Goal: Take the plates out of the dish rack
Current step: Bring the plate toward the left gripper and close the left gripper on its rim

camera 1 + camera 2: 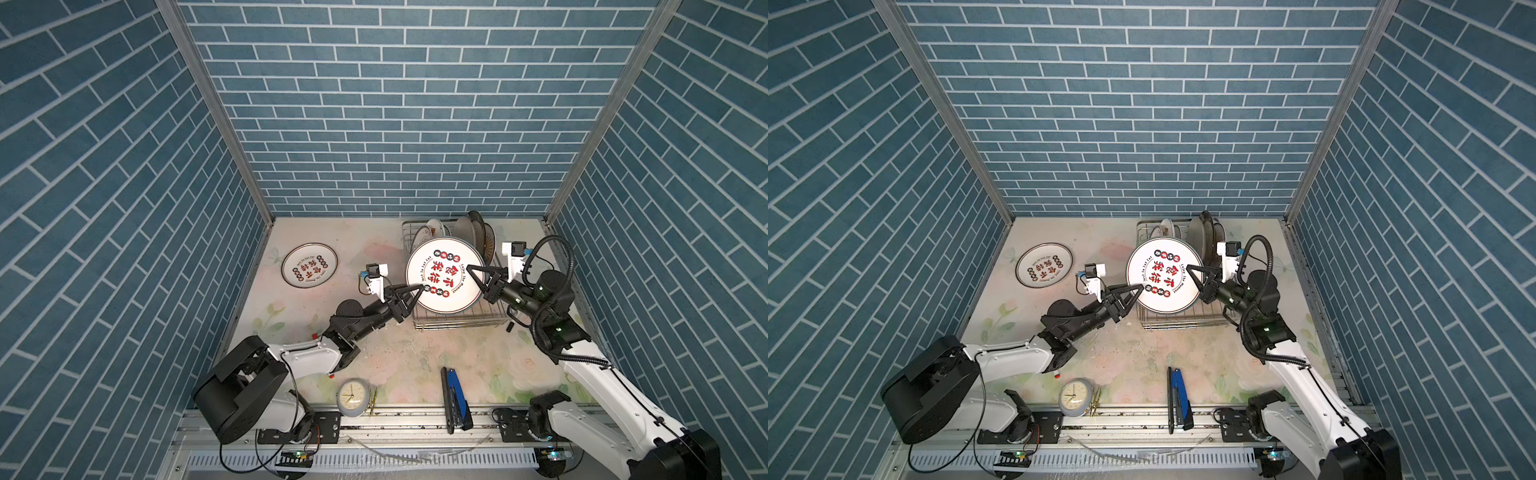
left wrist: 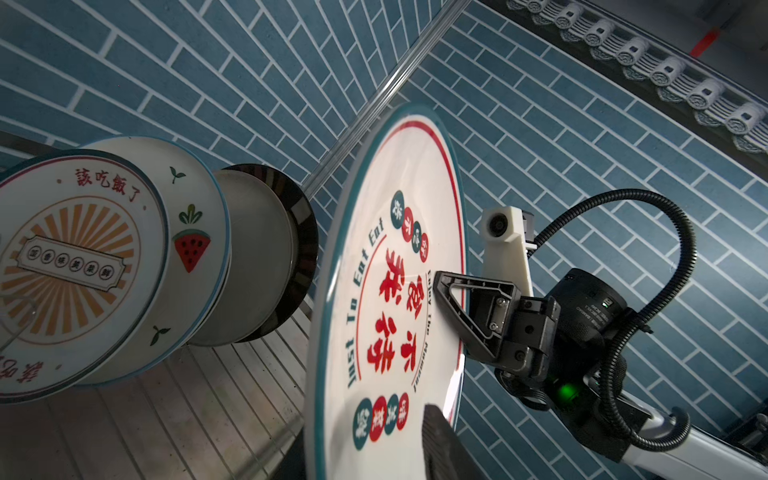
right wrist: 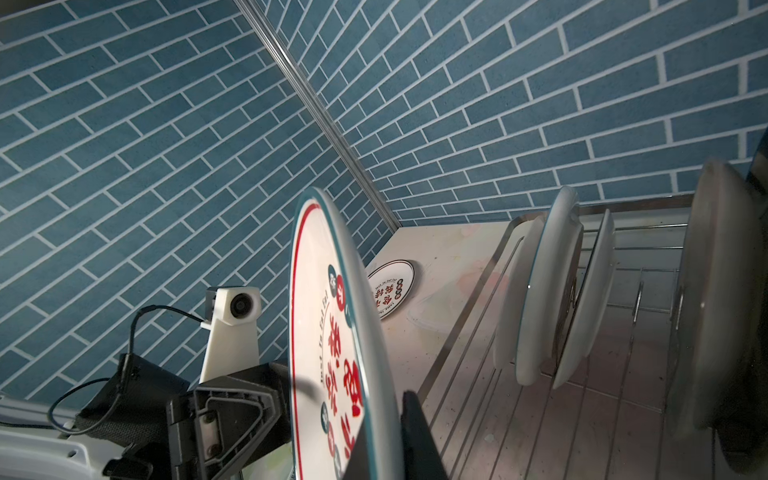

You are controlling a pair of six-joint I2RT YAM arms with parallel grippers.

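We hold the big printed plate (image 1: 445, 275) above the dish rack (image 1: 457, 322), right jaws clamped on one rim, left jaws straddling the opposite rim (whether gripping we cannot tell), seemingly to set it into the rack.

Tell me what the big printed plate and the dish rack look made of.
The big printed plate: likely glazed ceramic, glossy white with glare on its face, though melamine can't be excluded. The dish rack: silver metal wire, thin shiny rods.
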